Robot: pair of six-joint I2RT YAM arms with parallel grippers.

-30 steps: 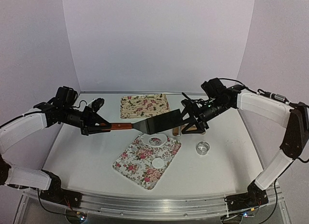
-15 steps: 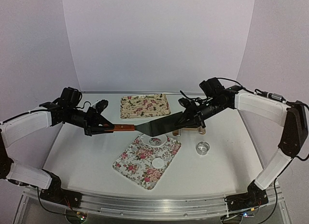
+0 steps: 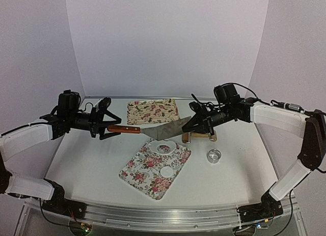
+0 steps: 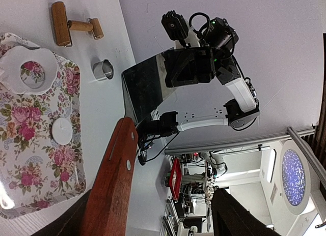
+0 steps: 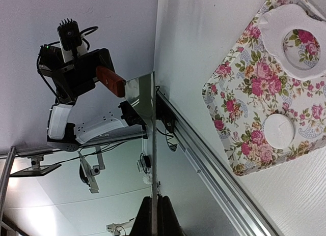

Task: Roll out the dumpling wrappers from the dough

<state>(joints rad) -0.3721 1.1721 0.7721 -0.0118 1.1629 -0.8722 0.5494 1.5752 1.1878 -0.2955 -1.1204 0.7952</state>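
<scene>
As the right fingers (image 5: 165,218) grasp the spatula (image 3: 165,129) by its blade and the left fingers (image 4: 234,215) stand released around its handle (image 3: 125,128), they should draw back straight; the metal ring lies to the right of the near tray.

We find the spatula (image 3: 155,129) barring the middle between left hand (image 3: 112,127) and right hand (image 3: 188,125), above the near tray (image 3: 135,177). Rolling pin (image 3: 201,137) and metal ring (image 3: 214,155) crowd the right; the worktop (image 3: 86,159) left of the tray gives passing room.
</scene>
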